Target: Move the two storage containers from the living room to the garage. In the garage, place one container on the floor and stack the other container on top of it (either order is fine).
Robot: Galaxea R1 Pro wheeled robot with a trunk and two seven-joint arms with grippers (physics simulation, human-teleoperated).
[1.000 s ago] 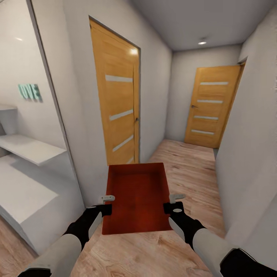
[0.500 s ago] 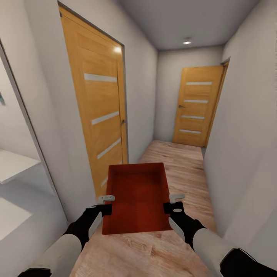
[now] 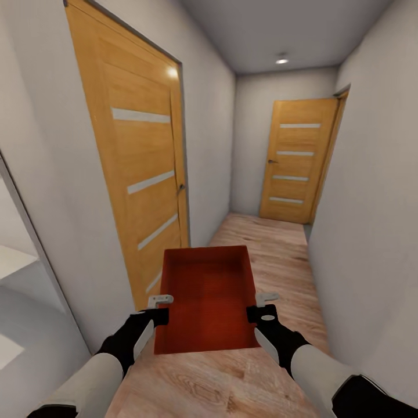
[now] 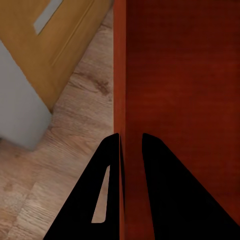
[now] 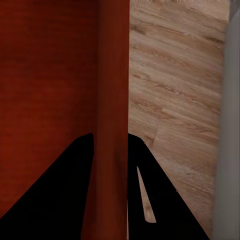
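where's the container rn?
Head view: the storage container is centre-low, held between left gripper and right gripper above the hallway's wood floor, left door beside it.

You're in a home hallway, narrow, simulator render. Pale grey-white walls (image 3: 371, 191) close in on both sides. Light wood plank floor (image 3: 278, 244) runs ahead to the far end. Two interior doors in warm oak veneer, each with four frosted horizontal glass strips: one door on your left (image 3: 136, 168), close by, with a small handle at its edge, and one far door (image 3: 296, 159) closing off the corridor's end, dark handle on its left side. Grey ceiling (image 3: 284, 29) with one round recessed spotlight (image 3: 282, 60) lit above the far door. At the far left edge you see a white opening with a bit of pale shelf (image 3: 11, 258), like a built-in closet. Domestic fittings throughout.
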